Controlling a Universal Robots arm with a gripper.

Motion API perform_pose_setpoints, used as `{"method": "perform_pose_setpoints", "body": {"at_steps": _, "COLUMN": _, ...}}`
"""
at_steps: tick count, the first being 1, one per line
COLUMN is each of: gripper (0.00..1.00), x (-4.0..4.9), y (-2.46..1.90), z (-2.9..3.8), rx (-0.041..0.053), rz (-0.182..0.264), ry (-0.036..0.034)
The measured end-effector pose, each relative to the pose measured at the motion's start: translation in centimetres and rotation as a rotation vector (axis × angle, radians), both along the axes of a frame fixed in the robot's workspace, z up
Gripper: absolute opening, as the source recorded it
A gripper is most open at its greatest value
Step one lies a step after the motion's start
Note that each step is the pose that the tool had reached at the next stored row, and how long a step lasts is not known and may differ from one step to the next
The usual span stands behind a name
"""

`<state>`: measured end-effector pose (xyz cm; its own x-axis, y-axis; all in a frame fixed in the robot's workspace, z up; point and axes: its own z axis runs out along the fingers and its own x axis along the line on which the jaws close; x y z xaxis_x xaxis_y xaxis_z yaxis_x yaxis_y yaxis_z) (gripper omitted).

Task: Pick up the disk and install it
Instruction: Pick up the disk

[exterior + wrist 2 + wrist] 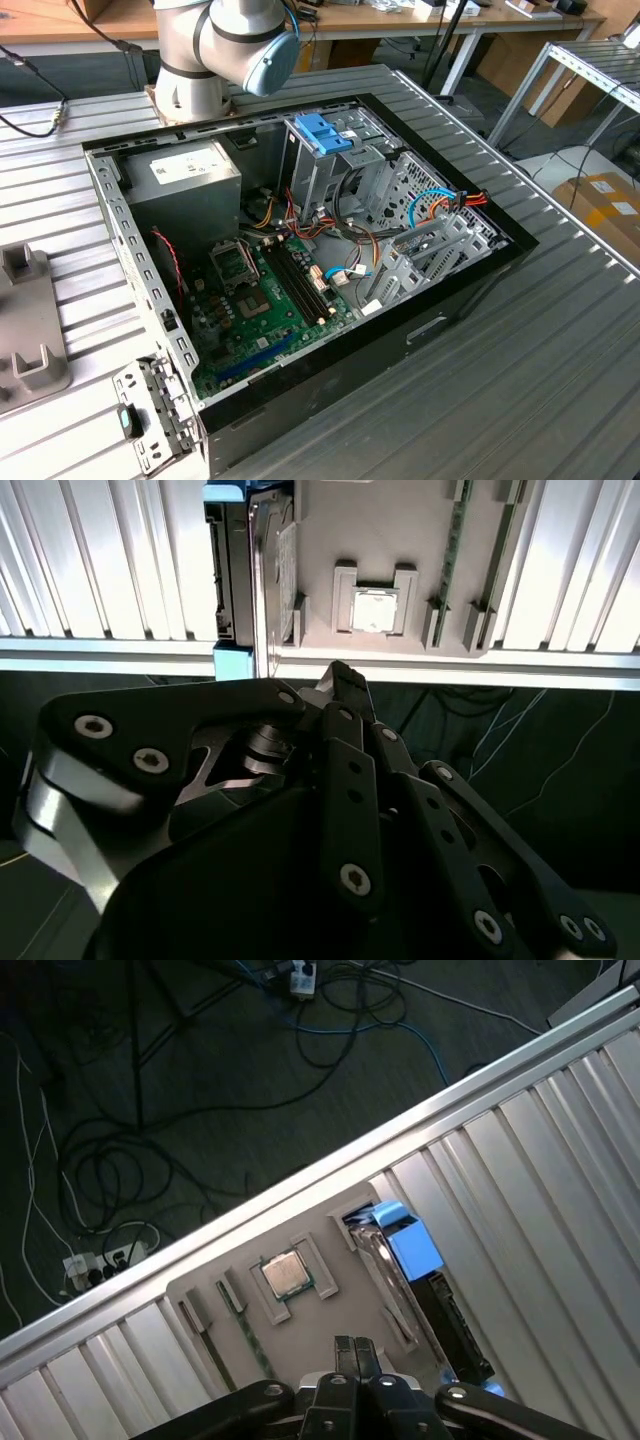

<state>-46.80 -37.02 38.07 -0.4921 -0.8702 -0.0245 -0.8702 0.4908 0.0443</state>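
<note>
The disk (262,570) stands on edge in a slot of a grey fixture plate (390,530) on the ribbed metal table. Its blue end tab (232,663) sits at the table's edge. In the first wrist view the disk (400,1260) shows its blue tab and a dark body beside the plate (215,1295). My gripper (340,675) hovers above the plate's edge, close beside the disk's blue end and apart from it. Its black fingertips (344,1346) are pressed together and hold nothing, so my gripper (354,1345) is shut.
A square chip (376,610) rests in a holder on the fixture plate. In the exterior view an open computer case (470,290) lies on the table, with a metal drive cage and blue latch (325,135) inside. Cables (90,1170) trail on the dark floor beyond the table edge.
</note>
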Motion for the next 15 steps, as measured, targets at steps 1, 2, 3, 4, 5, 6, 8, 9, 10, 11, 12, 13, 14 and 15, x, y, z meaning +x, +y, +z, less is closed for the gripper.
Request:
{"method": "perform_pose_setpoints", "body": {"at_steps": 1, "gripper": 0.1, "x": 0.0, "y": 0.0, "z": 0.0, "rx": 0.0, "rz": 0.004, "ry": 0.0}}
{"method": "perform_pose_setpoints", "body": {"at_steps": 2, "gripper": 0.1, "x": 0.0, "y": 0.0, "z": 0.0, "rx": -0.0001, "rz": 0.008, "ry": 0.0001}}
{"method": "perform_pose_setpoints", "body": {"at_steps": 3, "gripper": 0.1, "x": 0.0, "y": 0.0, "z": 0.0, "rx": 0.0, "rz": 0.013, "ry": 0.0}}
{"method": "perform_pose_setpoints", "body": {"at_steps": 4, "gripper": 0.1, "x": 0.0, "y": 0.0, "z": 0.0, "rx": 0.0, "rz": 0.018, "ry": 0.0001}}
{"method": "perform_pose_setpoints", "body": {"at_steps": 5, "gripper": 0.1, "x": 0.0, "y": 0.0, "z": 0.0, "rx": 0.0, "rz": 0.022, "ry": 0.0}}
{"method": "perform_pose_setpoints", "body": {"at_steps": 6, "gripper": 0.1, "x": 0.0, "y": 0.0, "z": 0.0, "rx": 0.0, "rz": 0.027, "ry": 0.0}}
{"method": "perform_pose_setpoints", "body": {"at_steps": 8, "gripper": 0.1, "x": 0.0, "y": 0.0, "z": 0.0, "rx": 0.0, "rz": 0.037, "ry": 0.0}}
{"method": "perform_pose_setpoints", "body": {"at_steps": 9, "gripper": 0.1, "x": 0.0, "y": 0.0, "z": 0.0, "rx": 0.0, "rz": 0.041, "ry": 0.0001}}
{"method": "perform_pose_setpoints", "body": {"at_steps": 10, "gripper": 0.1, "x": 0.0, "y": 0.0, "z": 0.0, "rx": 0.0, "rz": 0.046, "ry": 0.0001}}
{"method": "perform_pose_setpoints", "body": {"at_steps": 11, "gripper": 0.1, "x": 0.0, "y": 0.0, "z": 0.0, "rx": 0.0, "rz": 0.054, "ry": 0.0}}
{"method": "perform_pose_setpoints", "body": {"at_steps": 12, "gripper": 0.1, "x": 0.0, "y": 0.0, "z": 0.0, "rx": 0.0, "rz": 0.058, "ry": 0.0}}
{"method": "perform_pose_setpoints", "body": {"at_steps": 13, "gripper": 0.1, "x": 0.0, "y": 0.0, "z": 0.0, "rx": 0.0, "rz": 0.062, "ry": 0.0}}
{"method": "perform_pose_setpoints", "body": {"at_steps": 14, "gripper": 0.1, "x": 0.0, "y": 0.0, "z": 0.0, "rx": 0.0, "rz": 0.068, "ry": 0.0001}}
{"method": "perform_pose_setpoints", "body": {"at_steps": 15, "gripper": 0.1, "x": 0.0, "y": 0.0, "z": 0.0, "rx": 0.0, "rz": 0.072, "ry": 0.0}}
